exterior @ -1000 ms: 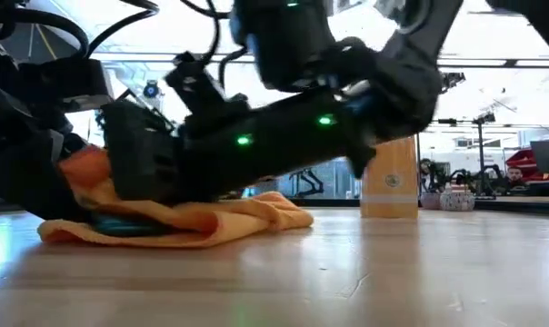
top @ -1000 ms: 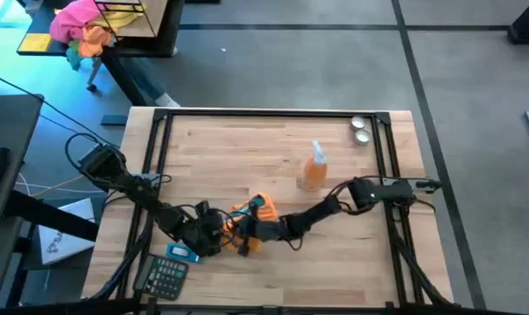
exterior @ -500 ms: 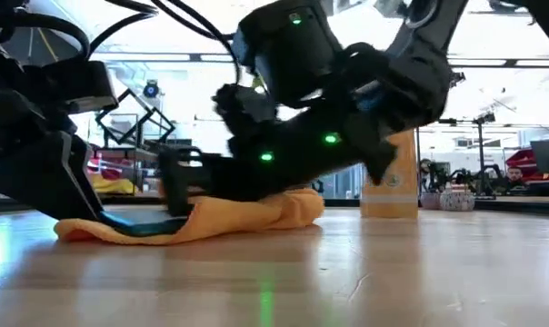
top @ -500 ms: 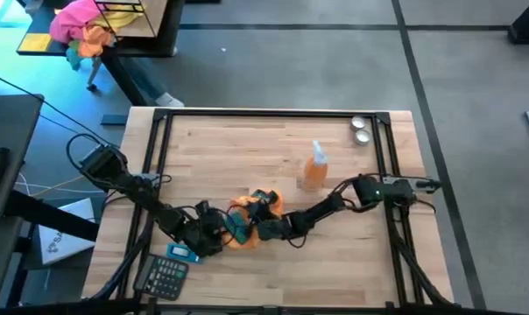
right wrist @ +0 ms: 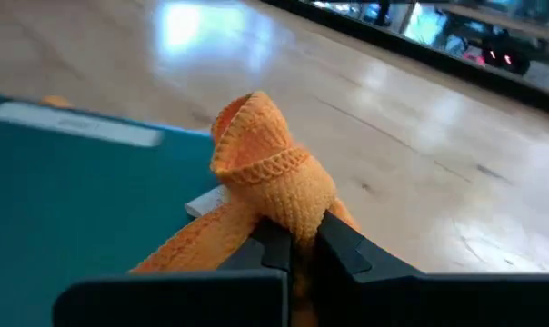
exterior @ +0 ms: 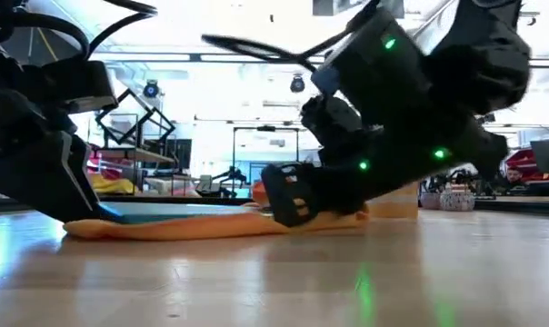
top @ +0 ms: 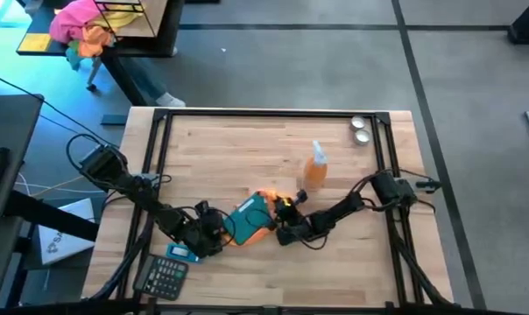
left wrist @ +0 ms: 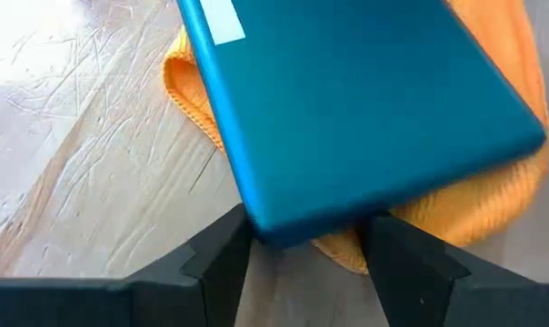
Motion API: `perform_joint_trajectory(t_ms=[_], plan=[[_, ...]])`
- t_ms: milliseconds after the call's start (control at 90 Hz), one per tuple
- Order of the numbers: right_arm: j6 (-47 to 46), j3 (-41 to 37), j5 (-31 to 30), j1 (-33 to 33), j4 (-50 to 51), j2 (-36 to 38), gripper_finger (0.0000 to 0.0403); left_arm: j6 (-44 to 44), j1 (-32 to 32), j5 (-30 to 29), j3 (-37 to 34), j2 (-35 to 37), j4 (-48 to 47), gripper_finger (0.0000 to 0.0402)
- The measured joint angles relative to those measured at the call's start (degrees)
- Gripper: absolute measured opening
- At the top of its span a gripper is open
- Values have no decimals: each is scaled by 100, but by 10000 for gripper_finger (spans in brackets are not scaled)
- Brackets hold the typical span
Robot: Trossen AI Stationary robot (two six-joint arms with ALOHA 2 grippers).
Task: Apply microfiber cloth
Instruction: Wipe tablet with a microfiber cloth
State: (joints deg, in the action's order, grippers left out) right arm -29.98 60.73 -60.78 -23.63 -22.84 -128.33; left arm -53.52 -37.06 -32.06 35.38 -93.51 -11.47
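Wooden slats of the tabletop [top: 229, 149] carry my work near the front edge, left of centre. I see the microfiber cloth [top: 263, 229] lying there, mostly under a teal flat device [top: 247, 219], with orange edges showing around it. My right tool [right wrist: 294, 238] is clamped shut on a bunched fold of the cloth at the device's right side. My left tool [left wrist: 306, 238] grips the device's near end between its two fingers. An orange spray bottle [top: 314, 168] stands just behind. A calculator [top: 164, 276] sits at the front left corner.
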Motion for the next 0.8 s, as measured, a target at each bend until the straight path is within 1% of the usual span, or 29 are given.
perform_joint_trajectory(t_ms=[122,278,367,422,467,556,733,800], plan=[[857,396,912,-93,-560,-171,0,-1,67,40,2,4,-15,184],[1756,1172,2126,-84,-1385,-770,0,172,127,-15,-2,4,98,184],[2138,1768,2831,-93,-1380,-1099,0,201,127,-50,-2,4,114,184],[2311,2084,3123,-119,-1228,-1241,0,200,123,-86,-2,4,107,184],[2438,2280,3200,-173,-1009,-1287,0,200,116,-122,-2,4,107,184],[2711,2498,3142,-364,-549,-1297,0,197,93,-269,-5,-6,86,184],[2893,2722,2372,-737,-135,-1277,1,159,32,-363,-7,-7,-11,184],[2717,2901,2071,-836,294,-1277,1,112,-3,-347,-4,-7,-57,184]])
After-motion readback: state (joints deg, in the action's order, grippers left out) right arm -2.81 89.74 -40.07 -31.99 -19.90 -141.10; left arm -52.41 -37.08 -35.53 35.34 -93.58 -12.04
